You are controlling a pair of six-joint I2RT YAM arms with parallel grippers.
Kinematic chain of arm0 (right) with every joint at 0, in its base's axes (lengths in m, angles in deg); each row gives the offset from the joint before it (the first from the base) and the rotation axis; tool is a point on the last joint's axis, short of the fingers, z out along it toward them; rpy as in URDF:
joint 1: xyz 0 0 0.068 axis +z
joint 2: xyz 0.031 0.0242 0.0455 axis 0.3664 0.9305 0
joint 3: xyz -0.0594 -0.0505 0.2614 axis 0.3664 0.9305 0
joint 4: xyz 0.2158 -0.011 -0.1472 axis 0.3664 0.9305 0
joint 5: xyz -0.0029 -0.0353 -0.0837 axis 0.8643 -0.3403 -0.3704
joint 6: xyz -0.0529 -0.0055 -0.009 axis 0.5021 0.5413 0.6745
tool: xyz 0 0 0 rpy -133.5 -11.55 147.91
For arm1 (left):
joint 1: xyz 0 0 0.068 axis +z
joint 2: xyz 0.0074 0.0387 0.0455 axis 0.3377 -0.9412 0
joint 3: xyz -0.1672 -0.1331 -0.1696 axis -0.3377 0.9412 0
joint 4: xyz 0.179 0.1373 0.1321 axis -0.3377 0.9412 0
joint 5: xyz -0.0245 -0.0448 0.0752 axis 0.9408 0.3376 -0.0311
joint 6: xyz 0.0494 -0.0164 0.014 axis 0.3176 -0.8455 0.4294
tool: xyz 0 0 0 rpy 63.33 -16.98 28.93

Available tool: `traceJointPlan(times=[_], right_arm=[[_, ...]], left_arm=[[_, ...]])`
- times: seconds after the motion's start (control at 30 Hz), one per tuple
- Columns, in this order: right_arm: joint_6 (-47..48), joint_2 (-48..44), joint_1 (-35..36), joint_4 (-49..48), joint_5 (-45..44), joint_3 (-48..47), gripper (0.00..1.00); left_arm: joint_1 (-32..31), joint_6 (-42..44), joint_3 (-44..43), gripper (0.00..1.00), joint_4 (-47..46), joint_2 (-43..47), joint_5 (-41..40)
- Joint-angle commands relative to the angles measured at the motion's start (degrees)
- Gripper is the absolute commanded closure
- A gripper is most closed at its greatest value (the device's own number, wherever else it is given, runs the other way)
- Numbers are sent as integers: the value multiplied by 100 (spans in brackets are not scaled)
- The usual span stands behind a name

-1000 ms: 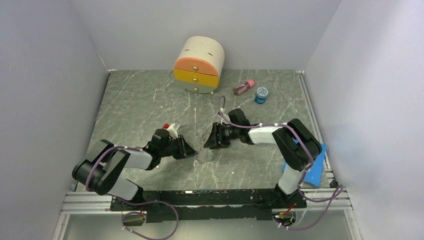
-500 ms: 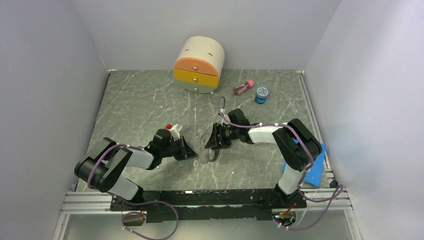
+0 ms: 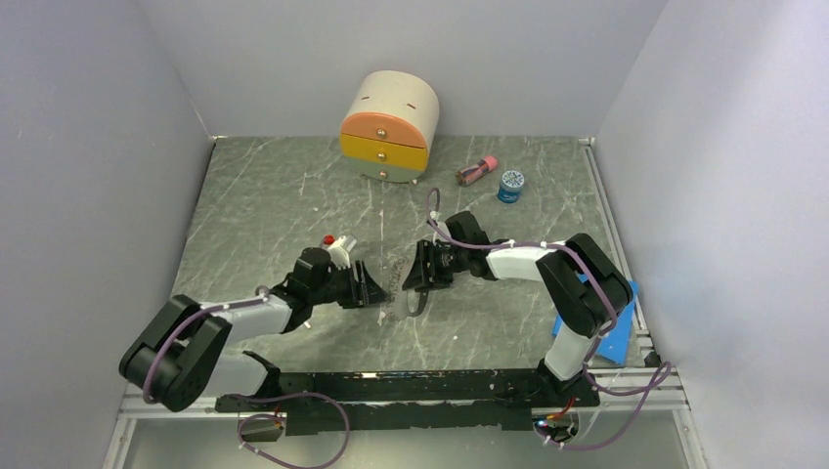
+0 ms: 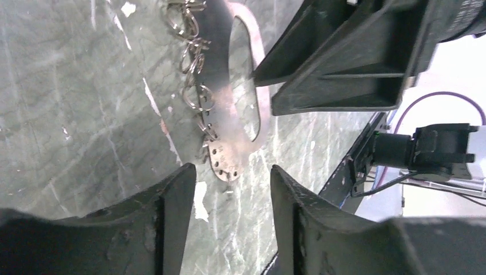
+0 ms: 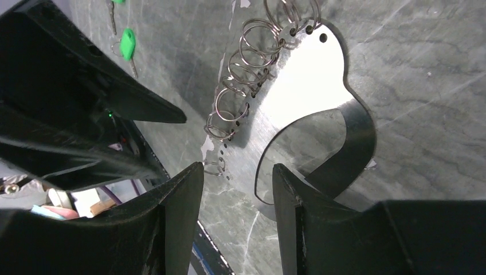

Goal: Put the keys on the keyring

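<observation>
Centrally, keyring (image 5: 298,97) flat between open left gripper (image 4: 229,223), right gripper (image 5: 238,212).

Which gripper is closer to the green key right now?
Left. The green key lies on the table just beside the left gripper, past it in the right wrist view. The right gripper sits farther off, at the metal plate's loop.

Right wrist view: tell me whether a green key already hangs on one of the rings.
No: the green key lies on the table, apart from the rings.
</observation>
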Motion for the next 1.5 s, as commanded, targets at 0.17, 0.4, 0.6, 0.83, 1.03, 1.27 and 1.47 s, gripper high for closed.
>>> traceJointPlan(times=[0.17, 0.4, 0.6, 0.83, 1.03, 1.27, 1.47], right_arm=[[329, -213, 30, 323, -240, -376, 49], [503, -205, 115, 555, -457, -513, 49], [681, -381, 162, 780, -887, -542, 50], [830, -381, 166, 916, -985, -600, 50], [932, -375, 248, 908, -1031, -621, 50], [1623, -256, 709, 1334, -1766, -1035, 50], [2361, -144, 1126, 1719, -2649, -1361, 47]], left_arm=[[-19, 304, -243, 40, 499, 467, -424], [-8, 217, -392, 45, 463, 121, -415], [-1, -412, -576, 51, 625, -109, -552], [-2, -1145, -478, 57, -33, -576, -352], [39, -1381, -491, 58, -183, -814, -449], [256, -1342, -397, 56, 169, -488, -630], [510, -1230, -153, 55, 782, 253, -914]])
